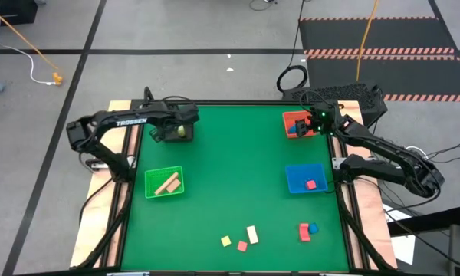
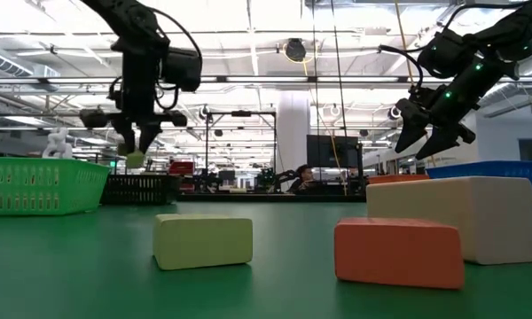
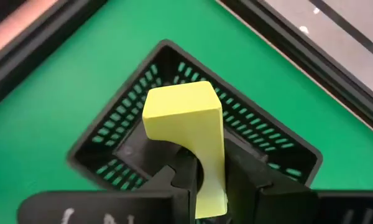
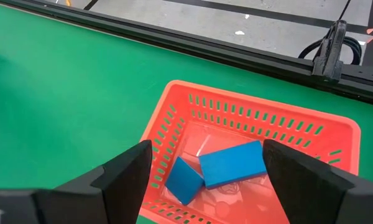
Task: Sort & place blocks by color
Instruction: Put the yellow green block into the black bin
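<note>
My left gripper (image 1: 178,132) hangs over the black bin (image 1: 162,135) at the far left, shut on a yellow-green block (image 3: 180,118); the low view shows the block (image 2: 135,159) above the bin. My right gripper (image 4: 208,155) is open above the red bin (image 4: 336,134) at the far right, touching nothing. Two blue blocks (image 4: 231,163) lie flat on that bin's floor. Loose blocks rest near the table's near edge: yellow (image 1: 225,241), red (image 1: 242,246), cream (image 1: 252,234), red (image 1: 303,231) and blue (image 1: 313,228). My left gripper pinches the yellow-green block between its two fingers (image 3: 181,180), on the block's lower part (image 3: 210,186). The fingers come from above, pointing down. The block is lifted clear above the black bin, its free end past the fingertips.
A green bin (image 1: 150,190) at the left holds tan blocks (image 1: 167,184). A blue bin (image 1: 291,182) at the right holds a red block (image 1: 311,185). Bare green table (image 1: 230,169) lies between the bins. The table's black rim (image 4: 174,46) runs just beyond the red bin.
</note>
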You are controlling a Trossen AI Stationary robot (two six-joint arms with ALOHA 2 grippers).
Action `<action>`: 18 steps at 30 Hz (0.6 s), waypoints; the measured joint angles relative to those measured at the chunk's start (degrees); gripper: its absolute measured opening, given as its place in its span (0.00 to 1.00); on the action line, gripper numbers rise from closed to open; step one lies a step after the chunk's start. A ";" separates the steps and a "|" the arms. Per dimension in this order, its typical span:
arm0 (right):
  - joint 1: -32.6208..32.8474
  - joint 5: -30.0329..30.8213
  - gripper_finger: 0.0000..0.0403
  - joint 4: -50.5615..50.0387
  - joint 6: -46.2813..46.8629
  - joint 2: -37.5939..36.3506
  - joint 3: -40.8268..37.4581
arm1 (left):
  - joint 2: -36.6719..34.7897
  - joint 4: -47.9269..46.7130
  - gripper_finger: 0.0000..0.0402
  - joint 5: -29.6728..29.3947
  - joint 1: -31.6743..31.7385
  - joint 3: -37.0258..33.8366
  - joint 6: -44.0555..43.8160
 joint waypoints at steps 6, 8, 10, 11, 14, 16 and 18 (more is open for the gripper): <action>0.02 0.00 0.74 0.00 0.00 0.00 0.00 | -0.10 2.06 0.29 0.14 1.56 -1.11 3.40; 0.02 0.00 0.74 0.00 0.00 0.00 0.00 | -0.13 2.54 0.38 0.13 1.83 -1.15 5.23; 0.02 0.00 0.74 0.00 0.00 0.00 0.00 | -0.12 3.47 0.49 -0.02 2.03 -1.15 6.55; 0.02 0.00 0.74 0.00 0.00 0.00 0.00 | -0.11 3.46 0.55 -0.54 2.09 -1.15 6.86; 0.02 0.00 0.74 0.00 0.00 0.00 0.00 | -0.14 4.03 0.73 -2.20 2.19 -1.15 7.66; 0.02 0.00 0.74 0.00 0.00 0.00 0.00 | -0.89 4.69 0.84 -1.01 1.97 -1.15 7.66; 0.02 0.00 0.74 0.00 0.00 0.00 0.00 | -2.07 6.40 0.92 1.31 1.06 -1.14 8.11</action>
